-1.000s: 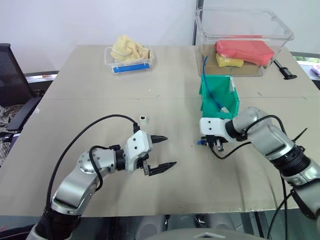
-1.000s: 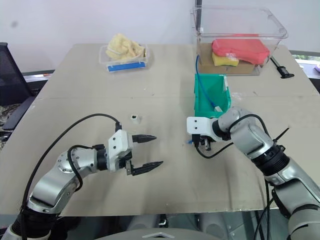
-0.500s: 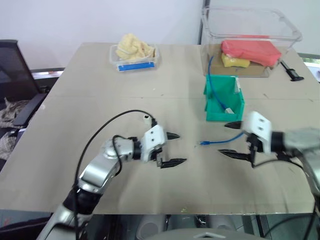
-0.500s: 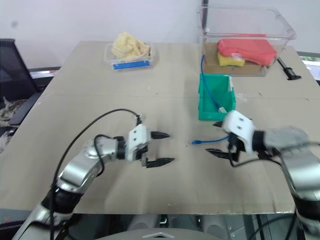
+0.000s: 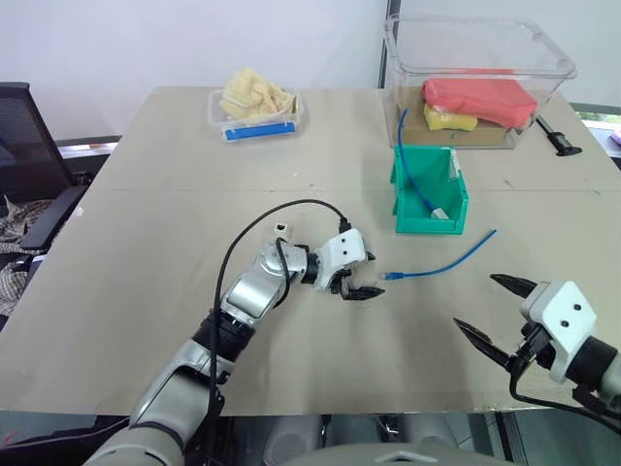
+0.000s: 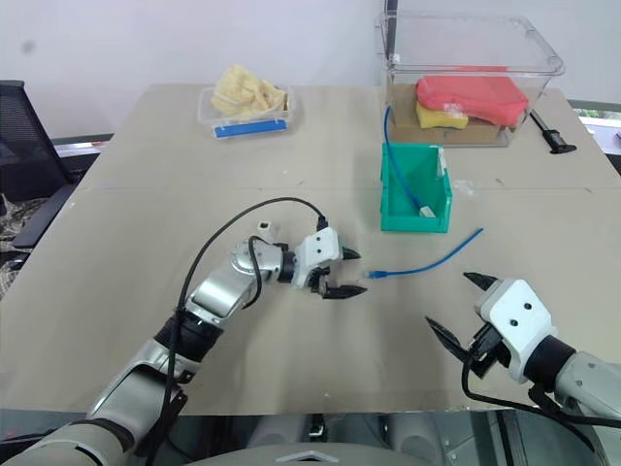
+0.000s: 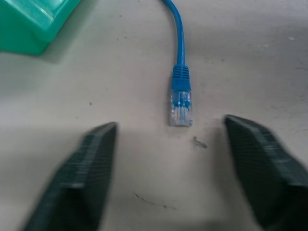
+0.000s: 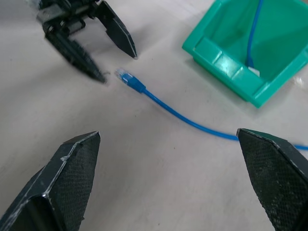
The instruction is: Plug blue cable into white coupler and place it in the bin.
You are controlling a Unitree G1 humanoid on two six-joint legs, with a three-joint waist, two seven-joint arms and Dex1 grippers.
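Freed from the right hand's grip beside the bin a second ago, the cable (image 5: 441,265) now lies loose on the desk (image 5: 146,243), and both arms have traded places around it: the left hand (image 5: 361,284) has slid rightward toward the plug, while the right hand (image 5: 490,309) has pulled back to the near right edge.

The cable runs as a shallow curve across the desk, its long axis going from the clear plug (image 7: 180,109) at the left end up and away to the right, ending just to the right of the bin (image 5: 429,216). The plug end points straight at the left hand. In the left wrist view the plug sits between the two fingers (image 7: 79,180) and slightly ahead of them, lined up with the gap, touching neither. Those fingers are parted, holding nothing, though less wide than a second ago.

The right hand is spread wide and empty, well apart from the cable, with the cable's middle stretch lying ahead of it.

The coupler (image 5: 279,230) sits on the desk behind the left wrist, near the black wire looping over that arm. A second blue cable (image 5: 412,180) already rests in the bin.

I judge the left hand the nearer one by far: a short push forward along the plug's axis would bring the plug between its fingers.
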